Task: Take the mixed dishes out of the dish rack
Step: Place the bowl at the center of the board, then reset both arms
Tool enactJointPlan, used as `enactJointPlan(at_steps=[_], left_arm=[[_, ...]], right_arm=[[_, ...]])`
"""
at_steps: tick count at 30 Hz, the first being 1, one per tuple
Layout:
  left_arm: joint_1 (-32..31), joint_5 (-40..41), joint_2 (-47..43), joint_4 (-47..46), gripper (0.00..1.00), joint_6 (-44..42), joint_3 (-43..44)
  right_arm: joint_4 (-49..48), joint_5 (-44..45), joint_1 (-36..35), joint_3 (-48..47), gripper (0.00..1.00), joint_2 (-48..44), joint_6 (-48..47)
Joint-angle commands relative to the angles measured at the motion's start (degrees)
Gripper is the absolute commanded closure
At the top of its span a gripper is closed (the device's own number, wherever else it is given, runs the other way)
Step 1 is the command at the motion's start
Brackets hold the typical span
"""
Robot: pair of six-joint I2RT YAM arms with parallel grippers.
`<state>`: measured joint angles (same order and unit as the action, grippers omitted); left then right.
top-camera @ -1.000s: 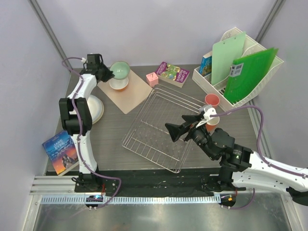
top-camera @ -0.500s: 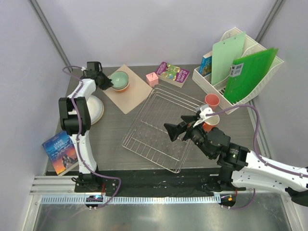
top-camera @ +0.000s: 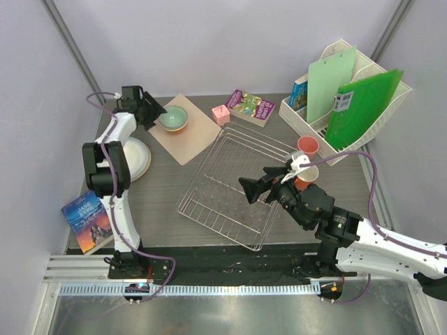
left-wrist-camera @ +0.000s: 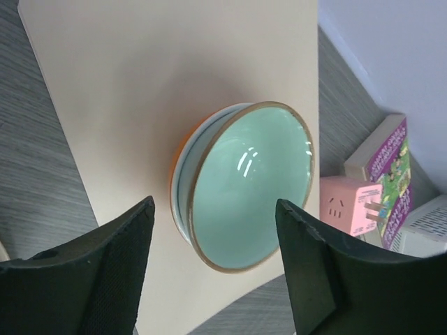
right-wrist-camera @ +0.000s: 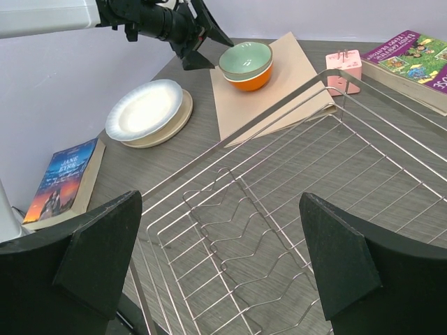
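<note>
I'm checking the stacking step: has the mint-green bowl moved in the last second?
Yes. In the top view the mint-green bowl has come down from the far edge of the tan mat onto the orange bowl, now nested upright.

a robotics lab test cell: two cabled robot arms (top-camera: 120, 206) bolted to an aluminium rail (top-camera: 84, 267) at the near edge of a dark wood-grain desk (top-camera: 160, 181), boxed in by plain pale walls (top-camera: 230, 42) and metal corner poles (top-camera: 70, 38). household props lie on it: a wire dish rack (top-camera: 209, 202), paperback books (top-camera: 89, 220), a white file organizer (top-camera: 302, 117).
</note>
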<state>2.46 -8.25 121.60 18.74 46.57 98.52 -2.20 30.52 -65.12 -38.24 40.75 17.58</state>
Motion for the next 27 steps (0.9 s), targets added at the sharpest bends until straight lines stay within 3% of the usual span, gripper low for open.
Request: enactJointPlan(at_steps=[1, 4, 5, 8, 10, 14, 15, 19, 22, 27], left_arm=[[0.9, 0.1, -9.5, -1.3, 0.28, 0.5, 2.6], [0.9, 2.1, -17.0, -0.6, 0.17, 1.3, -0.2], [0.7, 3.0, -19.1, 0.8, 0.01, 1.8, -2.6], [-1.8, 9.9, -27.7, 7.2, 0.0, 0.6, -7.0], [-8.0, 16.7, -34.4, 10.7, 0.0, -2.0, -10.1], [-19.9, 29.0, -46.9, 12.2, 0.0, -5.0, -24.8], [-25.2, 31.1, -48.9, 12.2, 0.0, -5.2, -27.2], [-35.8, 39.2, -58.4, 17.3, 0.0, -1.9, -37.6], [-41.0, 44.7, -66.1, 20.9, 0.0, 0.3, -41.5], [-42.6, 47.0, -75.3, 23.9, 0.0, 0.8, -44.2]], right_arm=[[-3.1, 0.2, 0.3, 0.4, 0.0, -1.0, 1.3], [-3.1, 0.8, 0.3, 0.5, 0.0, -0.9, 1.6], [-3.1, 1.1, 0.3, 0.6, 0.0, -0.8, 1.6], [-3.1, 2.8, 0.3, 1.8, 0.0, -0.8, 1.7], [-3.0, 3.9, 0.3, 2.6, 0.0, -0.8, 1.8], [-2.7, 5.9, 0.3, 3.7, 0.0, -1.3, 1.4], [-2.7, 6.6, 0.3, 3.9, 0.0, -1.4, 1.2], [-2.7, 6.5, 0.3, 3.7, 0.0, -1.3, -0.4], [-3.0, 6.2, 0.3, 3.3, 0.0, -0.5, -0.6], [-4.4, 5.2, 0.3, 3.2, 0.0, 3.5, -0.5]])
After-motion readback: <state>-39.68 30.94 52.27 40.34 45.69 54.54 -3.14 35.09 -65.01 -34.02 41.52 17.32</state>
